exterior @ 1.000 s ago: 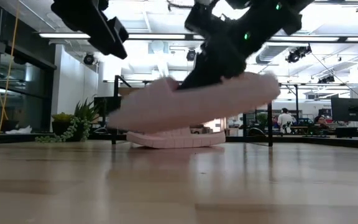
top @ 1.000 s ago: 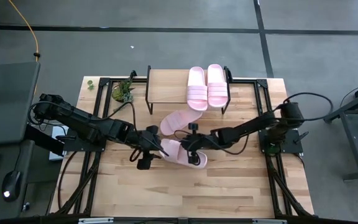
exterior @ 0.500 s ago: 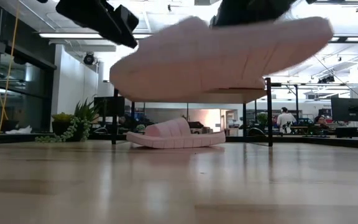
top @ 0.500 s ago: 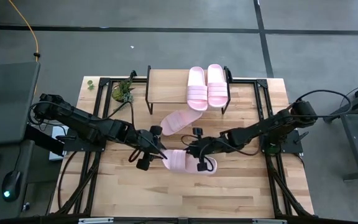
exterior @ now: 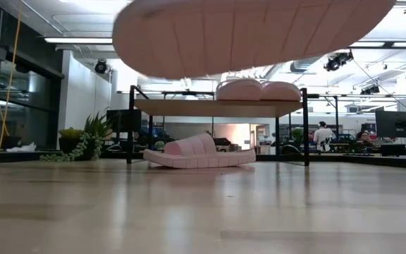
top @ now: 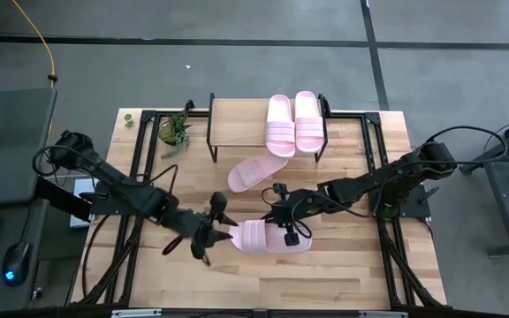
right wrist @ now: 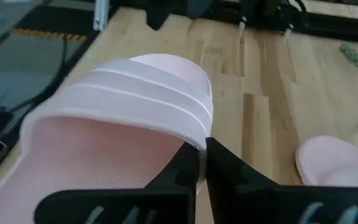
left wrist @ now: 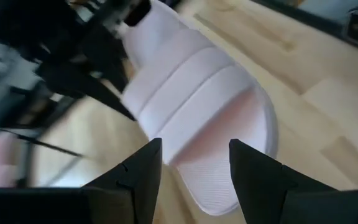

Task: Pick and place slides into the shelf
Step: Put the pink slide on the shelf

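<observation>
A pale pink slide (top: pixel 268 237) hangs above the table's middle, and its sole (exterior: pixel 252 35) fills the top of the low view. My right gripper (top: pixel 285 223) is shut on its strap. My left gripper (top: pixel 215 231) is open at the slide's left end (left wrist: pixel 222 193), a finger on either side of it; whether they touch it I cannot tell. Another slide (top: pixel 254 172) lies sole-down on the table in front of the shelf (top: pixel 237 124). Two slides (top: pixel 294 124) rest side by side on the shelf's top board, at its right. My right gripper pinches the ribbed strap at its open edge (right wrist: pixel 188 138), close to one side of the slide. One finger (right wrist: pixel 182 171) lies on the footbed side, the other (right wrist: pixel 225 168) outside. It comes from the table's right, slanting down. The slide is lifted clear, roughly level, sole down.
A small potted plant (top: pixel 175 128) stands at the table's far left, beside the shelf. Black frame rails (top: pixel 374 150) run along the table's sides. Bare wood (top: pixel 263 283) lies near the front edge. People and desks show in the room beyond.
My right gripper has risen and drawn toward the table's near edge, lifting the slide from a tilted, low pose until it hangs clear and about level. My left gripper has swung toward the near edge beside the slide's left end and rolled about its own axis, staying open.
</observation>
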